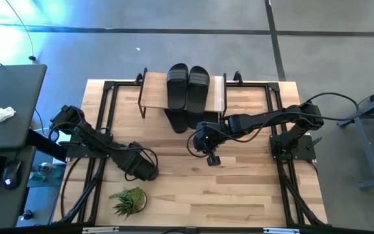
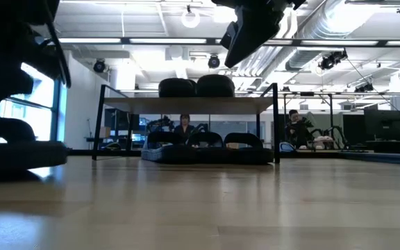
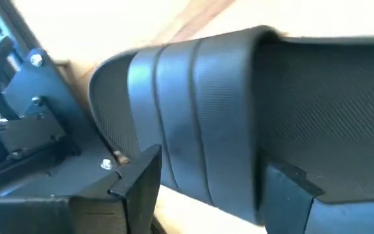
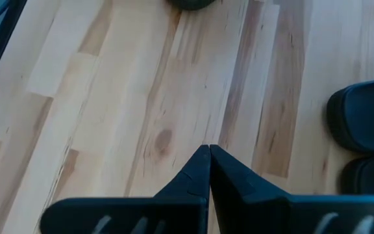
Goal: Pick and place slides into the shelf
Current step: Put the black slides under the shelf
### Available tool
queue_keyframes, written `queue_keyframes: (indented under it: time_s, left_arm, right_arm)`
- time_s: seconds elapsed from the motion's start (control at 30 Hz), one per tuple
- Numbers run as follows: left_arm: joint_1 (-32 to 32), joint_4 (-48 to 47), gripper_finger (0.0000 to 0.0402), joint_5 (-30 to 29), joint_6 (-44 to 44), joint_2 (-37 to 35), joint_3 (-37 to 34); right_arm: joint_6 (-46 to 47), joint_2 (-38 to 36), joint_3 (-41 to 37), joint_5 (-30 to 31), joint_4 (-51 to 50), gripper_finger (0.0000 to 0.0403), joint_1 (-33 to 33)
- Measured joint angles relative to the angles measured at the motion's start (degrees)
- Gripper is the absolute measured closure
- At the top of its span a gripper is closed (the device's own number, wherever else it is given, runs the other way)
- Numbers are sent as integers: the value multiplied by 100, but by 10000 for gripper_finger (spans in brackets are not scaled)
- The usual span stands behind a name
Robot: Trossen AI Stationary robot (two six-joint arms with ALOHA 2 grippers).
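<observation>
Two black slides (image 1: 187, 88) lie side by side on the shelf's wooden top (image 1: 151, 91). More slides (image 2: 207, 147) sit under it, low down. Another slide (image 3: 226, 110) lies at the table's left, filling the left wrist view. My left gripper (image 3: 213, 166) is open and close over this slide, its fingers spread above the wide strap; in the high view the gripper (image 1: 143, 170) hides the slide. My right gripper (image 4: 209, 151) is shut and empty, hanging over bare table in front of the shelf (image 2: 186, 104). My left gripper stands open, slanting down over the slide's strap (image 3: 193, 123), one finger (image 3: 135, 188) at the strap's edge and the other (image 3: 291, 188) over the footbed. Whether either finger touches the slide I cannot tell.
A small potted plant (image 1: 128, 200) stands near the table's front left. Black frame rails (image 1: 102, 110) run along the table's sides. A dark desk (image 1: 5, 117) with a mouse and keyboard sits to the left. People (image 2: 294, 125) sit in the room beyond the table.
</observation>
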Motion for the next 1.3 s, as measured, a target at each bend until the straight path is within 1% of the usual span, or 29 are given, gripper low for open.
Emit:
queue_keyframes:
  time_s: [0.13, 0.27, 0.37, 0.57, 0.6, 0.63, 0.7, 0.8, 0.87, 0.93, 1.0, 1.1, 1.2, 1.3]
  left_arm:
    - [1, -21, 204, 2, -7, 0, -181]
    - [0, -30, 238, -2, 20, 0, -193]
    - [0, -38, 278, -41, 28, 0, -191]
    - [-11, -118, 378, -147, 71, 0, -148]
    - [-11, -126, 388, -219, 134, 0, -99]
    - [-11, -130, 392, -320, 162, 0, -23]
    - [-11, -300, 388, -621, 186, 0, 205]
    - [-11, -813, 392, -1341, 419, -2, 682]
    - [-11, -977, 396, -1984, 966, -1, 1019]
    - [2, -1025, 393, -2654, 1712, -2, 1290]
    - [123, -1004, 395, -3175, 2459, -2, 1467]
    - [491, -874, 397, -3337, 3229, 0, 1514]
    - [929, -876, 396, -3433, 3638, 0, 1508]
    - [1316, -451, 398, -3670, 4104, 71, 1508]
  right_arm:
    - [38, 0, 0, 5, 0, 402, 0]
    - [55, -2, 0, 77, 2, 402, 0]
    - [57, -2, 0, 92, 0, 402, 0]
    - [57, -2, 0, 92, 0, 402, 0]
    - [57, -2, 0, 92, 0, 402, 0]
    - [57, -4, 0, 92, 0, 402, 0]
    - [58, -4, 0, 92, -1, 402, 0]
    - [60, -4, 0, 185, -73, 402, 0]
    - [62, -14, 0, 284, -149, 402, 0]
    - [64, -90, 0, 383, -196, 402, 0]
    - [66, -250, 0, 505, -179, 402, 0]
    - [111, -601, 0, 887, -184, 402, 33]
    - [193, -1017, 0, 1178, -212, 402, 106]
    - [283, -1367, 0, 1371, -249, 403, 236]
